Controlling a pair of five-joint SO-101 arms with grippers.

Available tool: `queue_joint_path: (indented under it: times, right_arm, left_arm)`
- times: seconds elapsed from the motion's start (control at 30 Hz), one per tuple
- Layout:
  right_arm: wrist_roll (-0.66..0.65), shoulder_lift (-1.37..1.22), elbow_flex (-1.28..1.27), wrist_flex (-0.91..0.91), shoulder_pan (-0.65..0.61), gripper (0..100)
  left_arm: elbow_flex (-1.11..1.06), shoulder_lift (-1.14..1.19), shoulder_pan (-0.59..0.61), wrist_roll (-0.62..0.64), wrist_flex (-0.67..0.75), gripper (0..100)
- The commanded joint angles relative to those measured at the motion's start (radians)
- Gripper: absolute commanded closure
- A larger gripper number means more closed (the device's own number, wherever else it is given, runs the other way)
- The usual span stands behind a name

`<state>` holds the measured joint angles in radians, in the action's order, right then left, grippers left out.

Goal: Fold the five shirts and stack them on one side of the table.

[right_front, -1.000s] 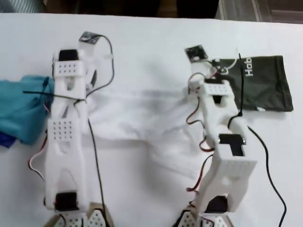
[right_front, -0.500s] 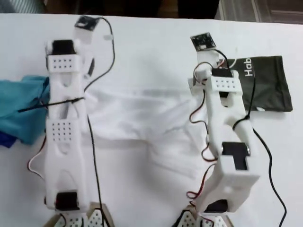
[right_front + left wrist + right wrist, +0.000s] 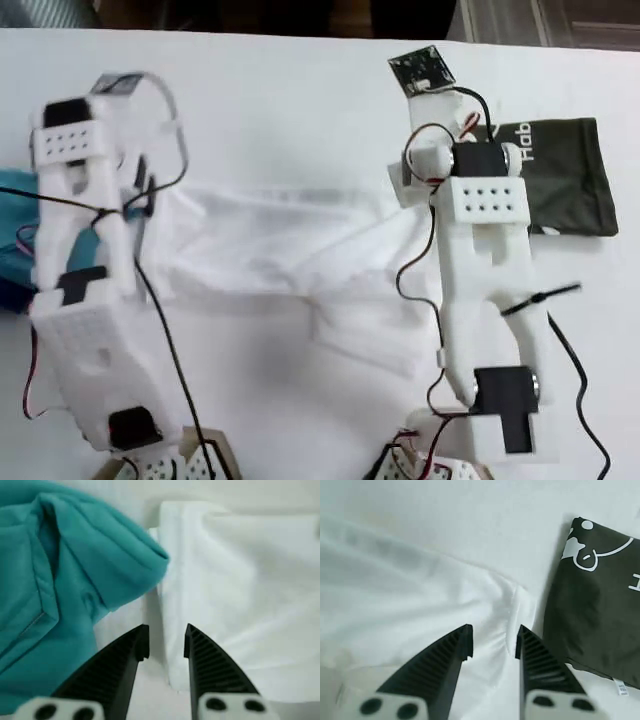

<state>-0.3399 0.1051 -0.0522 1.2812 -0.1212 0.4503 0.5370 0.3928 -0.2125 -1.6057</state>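
**Both grippers parted and empty over the white shirt's two ends**

Left gripper [image 3: 166, 630]: black jaws a narrow way apart, nothing between them, poised over one end edge of the white shirt [image 3: 240, 580]. Right gripper [image 3: 494, 632]: jaws likewise apart and empty, above the white shirt's opposite end, at a rumpled corner of it.

White shirt lying spread and creased across the middle of the table [image 3: 300, 90], between the two arms, with a loose flap trailing from its near side toward the arm bases. Teal shirt [image 3: 50, 580] bunched at the left gripper's end of the white shirt, one rolled fold reaching right up to that shirt's edge. Dark green shirt [image 3: 600, 605] folded flat just beside the white shirt's other end, by the right gripper. White lettering [image 3: 522, 143] and a white outline drawing [image 3: 585, 550] printed on the dark green shirt along the side facing the white shirt; small white care label [image 3: 621, 686] sticking out from its edge, print on it too small to tell
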Motion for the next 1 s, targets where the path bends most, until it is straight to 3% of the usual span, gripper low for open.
queue_joint_path:
  times: [0.0,0.6,0.8,0.97]
  right_arm:
    - [0.0,0.081,0.044,0.035,-0.016,85.0]
    - [0.009,0.084,0.041,0.065,-0.11,85.0]
    - [0.003,0.09,0.041,0.088,-0.084,85.0]
    - [0.003,0.085,0.031,0.09,-0.068,85.0]
  left_arm:
    - [-0.091,-0.075,0.035,0.0,0.071,86]
    - [-0.217,-0.057,-0.095,0.0,0.118,86]
    - [-0.208,0.043,-0.094,0.0,0.146,98]
    - [-0.145,0.066,-0.097,0.003,0.14,97]
